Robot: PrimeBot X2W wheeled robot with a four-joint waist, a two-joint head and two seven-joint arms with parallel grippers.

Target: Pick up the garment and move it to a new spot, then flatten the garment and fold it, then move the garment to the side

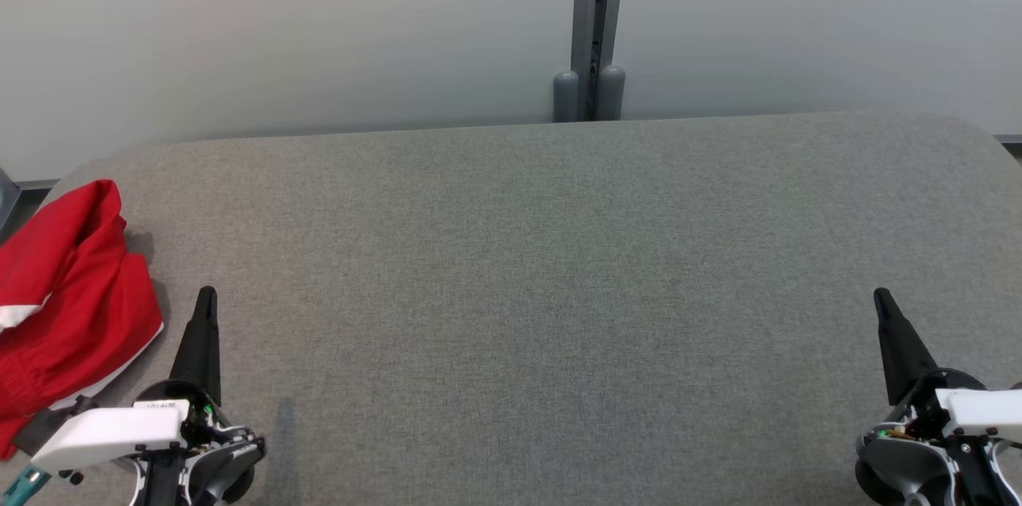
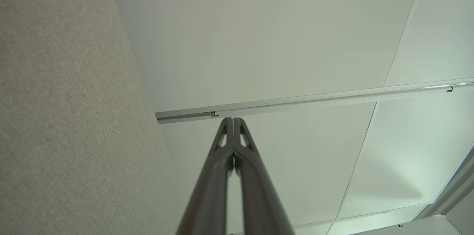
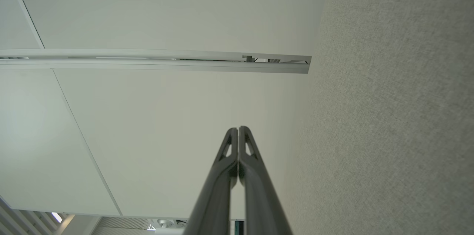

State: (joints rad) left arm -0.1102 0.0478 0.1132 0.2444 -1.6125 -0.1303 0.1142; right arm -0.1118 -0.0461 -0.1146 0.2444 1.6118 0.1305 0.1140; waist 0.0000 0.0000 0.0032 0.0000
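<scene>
At 9 o'clock on the desk (image 1: pixel 543 266), just beside my left fingers (image 1: pixel 201 334), the red garment (image 1: pixel 72 306) lies crumpled. Both left and right fingers (image 1: pixel 898 346) are pressed together, holding nothing. Judged soft, light, limp; best pinch a raised fold near its white trim.

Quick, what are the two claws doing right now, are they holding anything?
Left claw: closed, holding nothing.
Right claw: closed, holding nothing.
</scene>
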